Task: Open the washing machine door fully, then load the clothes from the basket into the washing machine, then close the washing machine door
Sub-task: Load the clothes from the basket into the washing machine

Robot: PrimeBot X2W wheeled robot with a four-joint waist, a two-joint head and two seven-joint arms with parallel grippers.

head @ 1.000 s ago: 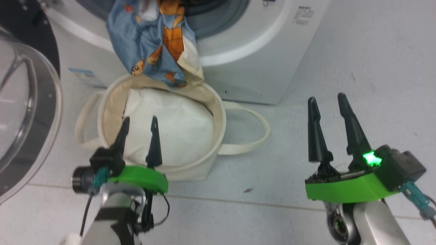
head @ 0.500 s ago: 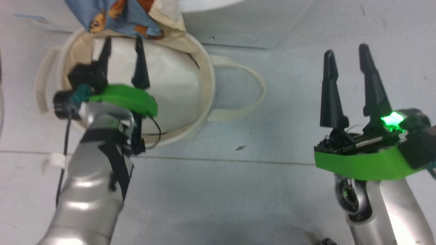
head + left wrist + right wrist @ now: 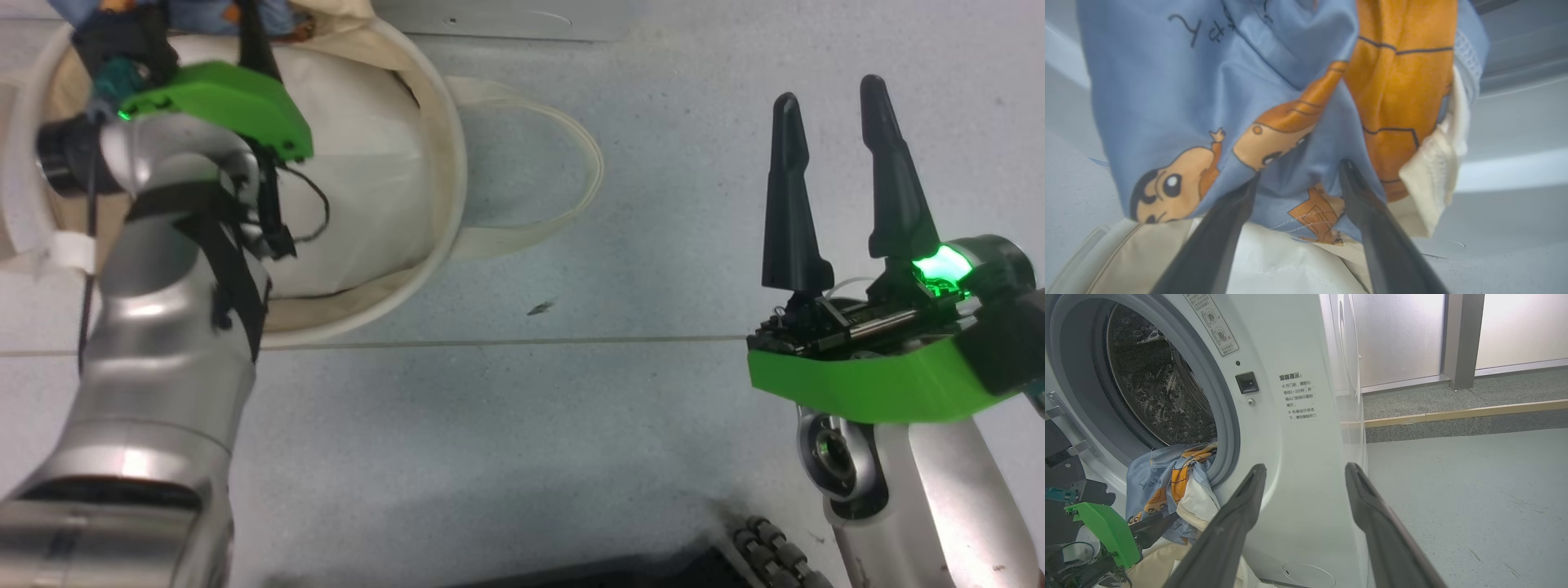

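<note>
We judge the clothes point(image 3: 1274, 102) soft and light; pinch the hem at 12 o'clock of the left fingers point(image 3: 1216, 241). Those and the right fingers point(image 3: 790, 204) gape wide, empty.

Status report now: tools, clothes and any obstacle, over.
Left tool open, tips at the hanging clothes. Right tool open, empty, over floor. Clothes hang out of the drum over the basket. White bundle fills basket below.

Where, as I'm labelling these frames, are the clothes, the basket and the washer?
clothes point(image 3: 1208, 81), left wrist view, blue fold above the bear print.
basket point(image 3: 453, 163), head view, right side of its rim.
washer point(image 3: 1302, 449), right wrist view, white front panel.
</note>
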